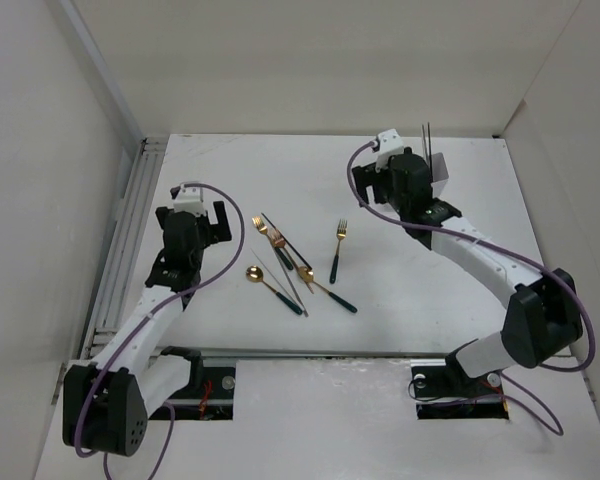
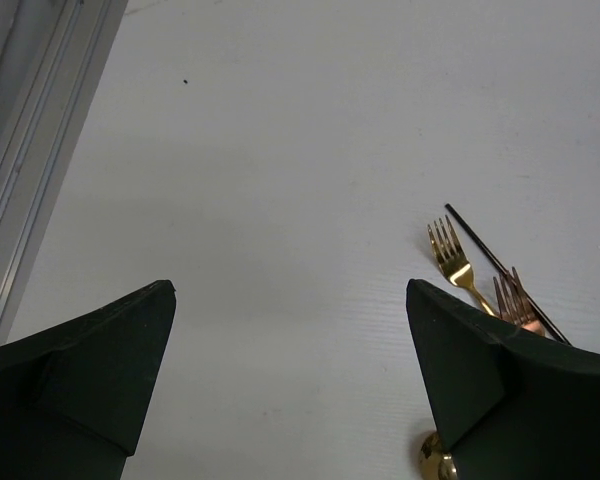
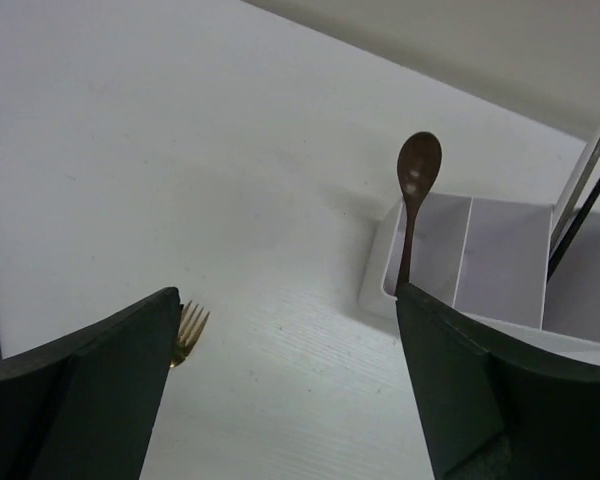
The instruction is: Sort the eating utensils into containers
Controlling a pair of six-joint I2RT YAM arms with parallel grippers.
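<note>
Left gripper (image 2: 288, 290) hangs over bare table (image 2: 280, 130), jaws spread wide with nothing between them. Just to its right lies a cluster of loose utensils. A gold fork (image 2: 450, 258) and a rose-tinted fork (image 2: 515, 298) lie side by side, and a dark chopstick (image 2: 490, 255) runs slantwise close along them. In the left wrist view the rose-tinted fork is cut off behind the right-hand finger, and only the edge of a gold bowl shows below it.

From above, the first spoon (image 1: 253, 272) and the second spoon (image 1: 306, 275), both gold-bowled with dark handles, lie nearer the arms. A thin stick (image 1: 280, 283) lies between them; whether it touches either is too fine to tell. A lone fork (image 1: 338, 250) lies apart to the right, tines toward the far wall.

The right gripper (image 3: 288, 290) is also wide open and empty, held high beside the white bin (image 3: 435, 250). A brown spoon (image 3: 418, 165) stands upright, bowl up, in the bin's left end compartment, its lower handle hidden by a finger. Two upright chopsticks (image 3: 580, 215) lean at the bin's right side, cut by the frame edge. From above, the arm hides most of the bin.
</note>
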